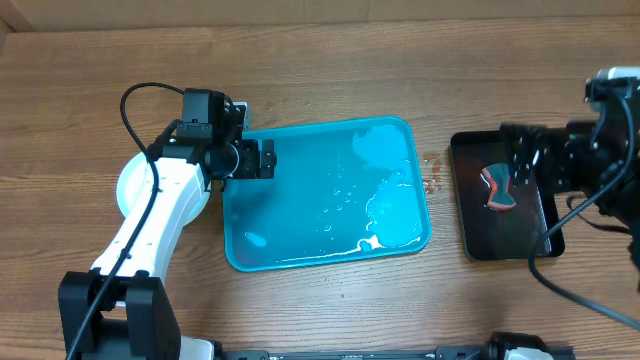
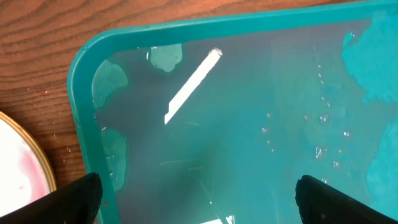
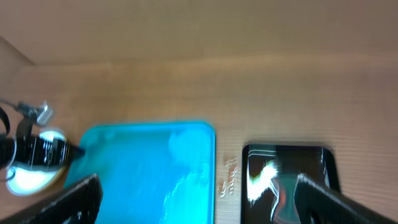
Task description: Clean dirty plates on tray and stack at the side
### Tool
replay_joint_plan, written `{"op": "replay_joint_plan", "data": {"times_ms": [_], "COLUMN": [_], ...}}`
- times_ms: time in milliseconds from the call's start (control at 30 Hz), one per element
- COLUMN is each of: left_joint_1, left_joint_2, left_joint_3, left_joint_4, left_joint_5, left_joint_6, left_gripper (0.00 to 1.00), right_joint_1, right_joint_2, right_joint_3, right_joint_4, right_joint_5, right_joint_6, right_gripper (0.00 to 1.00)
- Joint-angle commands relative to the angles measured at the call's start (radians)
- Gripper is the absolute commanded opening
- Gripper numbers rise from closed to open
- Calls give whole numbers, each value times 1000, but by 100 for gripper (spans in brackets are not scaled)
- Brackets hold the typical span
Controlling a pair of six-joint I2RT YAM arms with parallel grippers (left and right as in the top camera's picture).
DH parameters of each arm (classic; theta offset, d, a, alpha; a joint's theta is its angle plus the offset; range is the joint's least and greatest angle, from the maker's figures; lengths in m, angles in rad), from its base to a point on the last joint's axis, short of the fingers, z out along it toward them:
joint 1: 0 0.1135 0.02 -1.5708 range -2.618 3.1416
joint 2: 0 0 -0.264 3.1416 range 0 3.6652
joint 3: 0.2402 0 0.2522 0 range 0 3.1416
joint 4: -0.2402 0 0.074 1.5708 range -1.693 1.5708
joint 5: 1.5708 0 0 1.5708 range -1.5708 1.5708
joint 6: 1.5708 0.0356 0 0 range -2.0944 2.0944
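The teal-blue tray [image 1: 300, 250] lies wet in the middle of the table, with water patches and no plate on it. It fills the left wrist view [image 2: 81, 68] and shows in the right wrist view [image 3: 124, 143]. A stack of plates [image 1: 127, 185] sits on the table left of the tray, mostly hidden under my left arm; a yellow-green rim and a pale centre with a pink smear show in the left wrist view [image 2: 25, 168]. My left gripper [image 1: 265, 158] is open and empty over the tray's back left corner. My right gripper [image 1: 515, 160] is open above the black tray.
A smaller black tray [image 1: 470, 200] stands right of the teal tray, holding a blue and orange sponge [image 1: 497, 188]. Water drops [image 1: 432, 172] lie on the wood between the two trays. A cardboard wall runs along the back edge.
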Motion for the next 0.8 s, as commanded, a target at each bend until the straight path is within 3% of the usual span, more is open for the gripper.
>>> {"op": "replay_joint_plan", "data": {"times_ms": [0,467,767], "left_joint_1": [3,0,-2], "left_joint_2": [-23,-23,-23], "left_joint_3": [18,18,18], "left_joint_4": [4,4,4], "left_joint_5": [-3,-3,-3], "left_joint_6": [14,14,14], "left_gripper": [100,100,100], "right_joint_1": [33,140,180], "right_joint_2": [-108,-694,-913], "right_joint_3": [-129,-1130,-1528], "right_joint_4": [143,1020,1305], "right_joint_5": [18,137,171], "right_joint_6": [-10,-9,-8], "right_gripper": [100,100,100]}}
